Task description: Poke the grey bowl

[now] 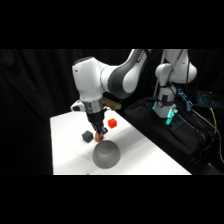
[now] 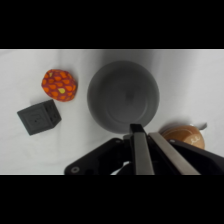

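Note:
The grey bowl [image 1: 106, 153] is a large matte dome resting on the white table [image 1: 67, 150] near its front edge. In the wrist view the grey bowl [image 2: 123, 95] fills the centre. My gripper [image 1: 101, 134] comes down from above, just behind the bowl's top. In the wrist view the gripper [image 2: 145, 131] is shut with nothing held, its tips at the bowl's lower rim. Whether the tips touch the bowl I cannot tell.
A small dark grey cube [image 2: 39, 116] and an orange patterned ball [image 2: 59, 84] lie beside the bowl. On its other side sits a brown rounded object [image 2: 184, 136]. A red block [image 1: 112, 122] lies farther back. Black gear with cables [image 1: 170, 130] borders the table's right edge.

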### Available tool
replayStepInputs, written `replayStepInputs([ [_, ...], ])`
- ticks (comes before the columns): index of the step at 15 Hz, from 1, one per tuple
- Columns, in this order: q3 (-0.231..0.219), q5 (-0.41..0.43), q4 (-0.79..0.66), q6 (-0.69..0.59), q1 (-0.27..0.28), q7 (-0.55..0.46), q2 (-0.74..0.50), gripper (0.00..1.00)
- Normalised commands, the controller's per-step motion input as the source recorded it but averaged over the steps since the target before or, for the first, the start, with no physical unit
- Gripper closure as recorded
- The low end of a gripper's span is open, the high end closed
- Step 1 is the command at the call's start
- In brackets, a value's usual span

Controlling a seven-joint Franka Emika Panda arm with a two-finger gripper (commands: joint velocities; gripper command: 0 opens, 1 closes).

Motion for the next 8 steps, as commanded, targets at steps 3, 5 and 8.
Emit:
replayStepInputs([
  [3,0.037,0.093,-0.10,0.39,-0.001,-0.20,0.11,1.00],
  [5,0.025,0.080,-0.07,0.37,-0.009,-0.17,0.14,1.00],
  [8,0.022,0.059,-0.05,0.28,-0.009,-0.15,0.12,1.00],
])
